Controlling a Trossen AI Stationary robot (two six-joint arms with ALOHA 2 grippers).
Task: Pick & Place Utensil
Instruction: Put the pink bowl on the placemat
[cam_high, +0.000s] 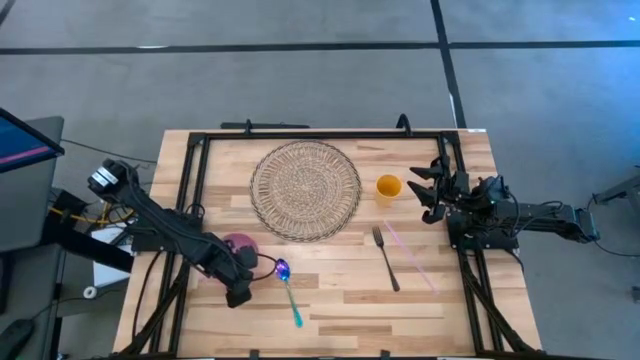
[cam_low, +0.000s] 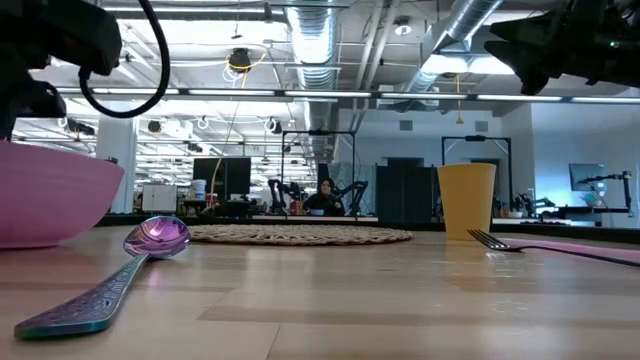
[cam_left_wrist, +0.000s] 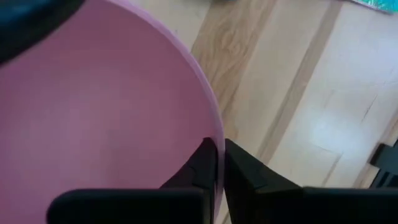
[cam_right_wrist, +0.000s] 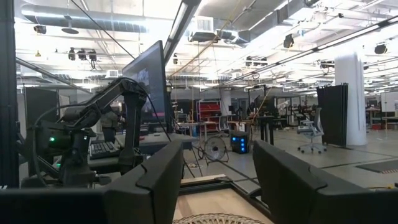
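Nearest the front edge of the wooden table (cam_high: 340, 320) lies the spoon (cam_high: 288, 292), its teal handle toward the front and its purple, iridescent bowl pointing back, just beside the pink bowl (cam_high: 240, 246). In the low view the spoon (cam_low: 120, 275) rests flat on the boards, with its rounded end close to the pink bowl's (cam_low: 45, 200) wall; whether they touch cannot be told.

The left gripper (cam_high: 240, 285) sits low at that pink bowl, on its front side. The left wrist view shows its 2 dark fingers (cam_left_wrist: 239, 171) pinched onto the pink bowl's rim (cam_left_wrist: 208, 124), 1 finger inside the wall and 1 outside, so it is grasping the bowl and not the spoon.

Further right, near the middle of the table, a dark fork (cam_high: 385, 258) lies with its tines toward the back, and a pale pink straw-like stick (cam_high: 410, 255) lies just beside it at a slant. Behind them stands an orange cup (cam_high: 388, 186), upright, and to its left a round woven placemat (cam_high: 305, 190) lies flat.

The right gripper (cam_high: 428, 186) hangs above the table's right edge, just beside the orange cup but apart from it. Its 2 fingers (cam_right_wrist: 155, 180) are partly open with nothing between them.

Beyond the table, the low view shows a person (cam_low: 324, 197) seated far back in the room.
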